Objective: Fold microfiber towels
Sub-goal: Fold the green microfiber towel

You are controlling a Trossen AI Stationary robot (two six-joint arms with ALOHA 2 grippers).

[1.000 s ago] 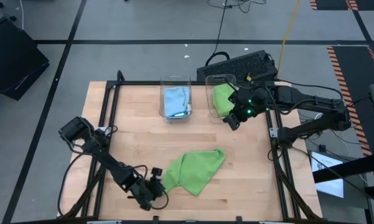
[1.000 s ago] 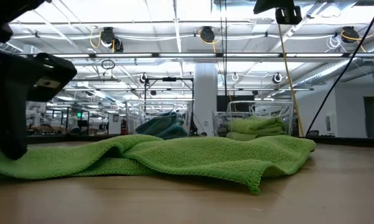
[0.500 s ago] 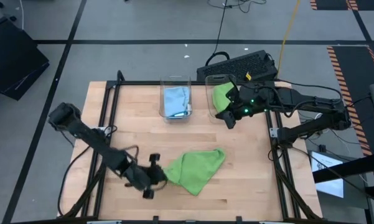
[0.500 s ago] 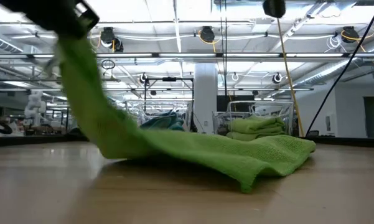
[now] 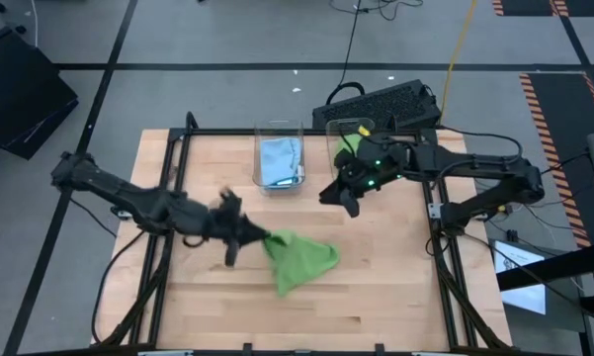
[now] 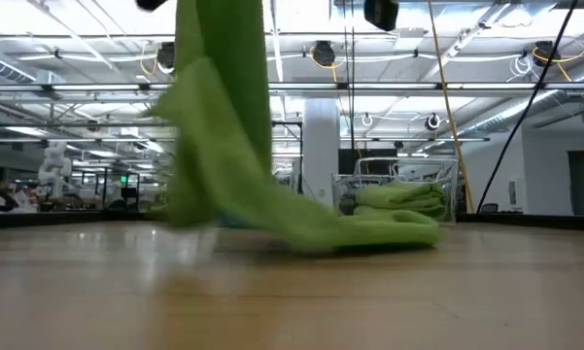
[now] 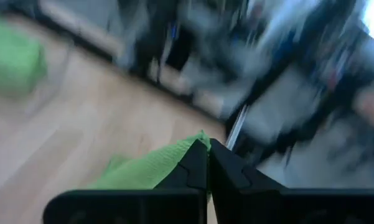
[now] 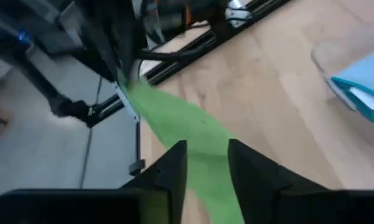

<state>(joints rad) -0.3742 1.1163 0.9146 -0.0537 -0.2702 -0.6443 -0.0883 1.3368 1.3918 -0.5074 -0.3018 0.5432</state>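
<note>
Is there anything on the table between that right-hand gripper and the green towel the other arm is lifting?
Nothing visible. Bare wood lies between the right gripper and the green towel, which the left gripper holds up by one corner. The two clear bins stand farther back, off that line.

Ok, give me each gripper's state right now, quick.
Left gripper: shut on the lime green towel, lifting one edge off the table.
Right gripper: open, holding nothing, near the clear bins.
</note>
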